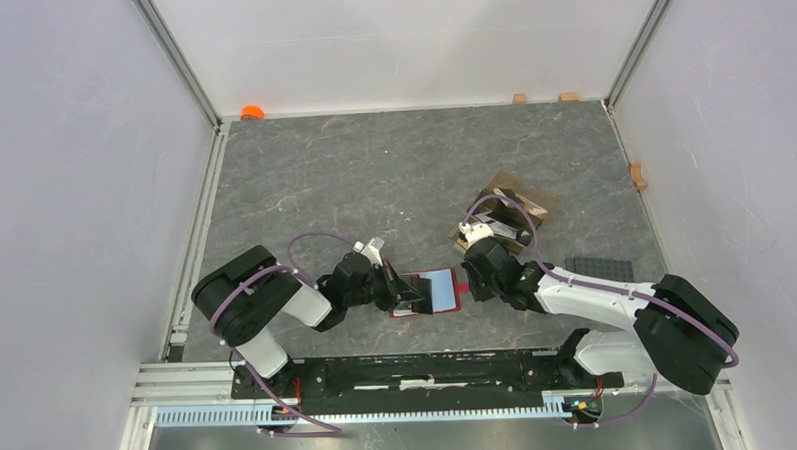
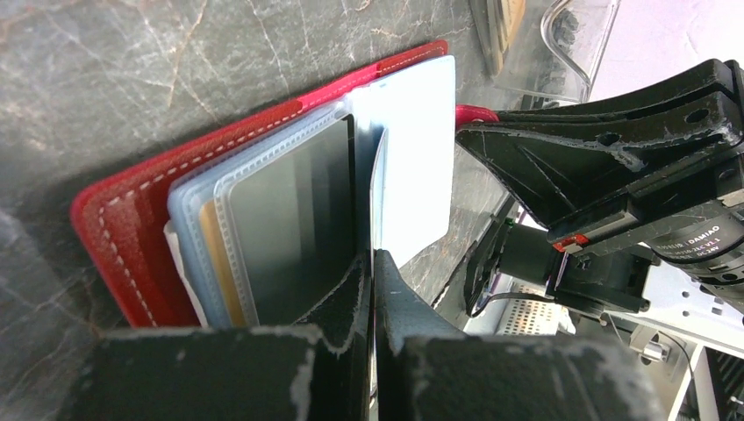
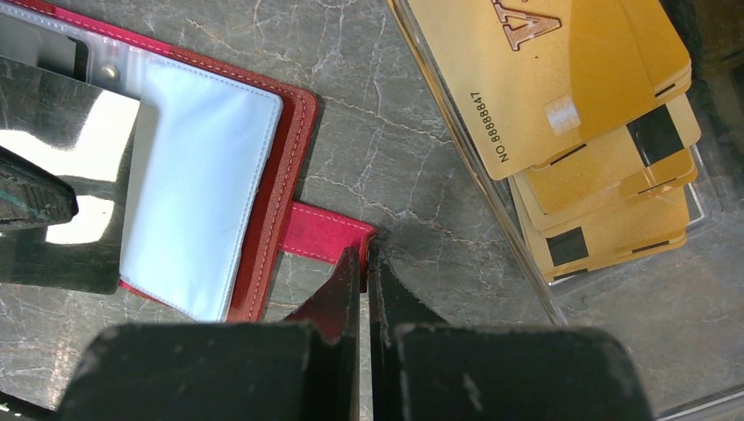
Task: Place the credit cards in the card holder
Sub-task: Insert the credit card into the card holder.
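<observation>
The grey, marble-veined table (image 1: 353, 177) carries an open red card holder (image 1: 439, 292), lying flat between the left hand (image 2: 373, 263) and the right hand (image 3: 364, 259). Its red strap tab (image 3: 325, 235) sits right at the right hand's fingertips. Ahead and to the right of that hand lies a clear plastic tray (image 3: 614, 342). A black ridged mat (image 1: 598, 268) lies further out to its right. Well beyond both hands, an orange object (image 1: 252, 112) and small tan blocks (image 1: 519, 98) sit at the table's edges.
</observation>
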Robot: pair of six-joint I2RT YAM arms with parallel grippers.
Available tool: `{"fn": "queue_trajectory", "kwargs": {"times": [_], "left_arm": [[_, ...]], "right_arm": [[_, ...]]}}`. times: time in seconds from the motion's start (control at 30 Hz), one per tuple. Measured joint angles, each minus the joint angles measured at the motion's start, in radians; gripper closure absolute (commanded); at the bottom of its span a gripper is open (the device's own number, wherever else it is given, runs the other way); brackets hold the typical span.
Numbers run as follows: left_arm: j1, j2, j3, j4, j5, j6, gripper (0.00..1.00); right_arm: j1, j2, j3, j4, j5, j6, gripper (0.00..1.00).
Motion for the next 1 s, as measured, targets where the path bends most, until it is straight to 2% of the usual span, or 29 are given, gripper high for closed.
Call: {"fn": "queue_trajectory", "kwargs": {"times": [1.0], "left_arm": [[0.019, 0.156, -0.032, 0.297, -0.004, -0.002, 0.98]], "right_arm": [[0.015, 0.006, 0.008, -0.012, 0.023, 0.009, 1.00]]}}
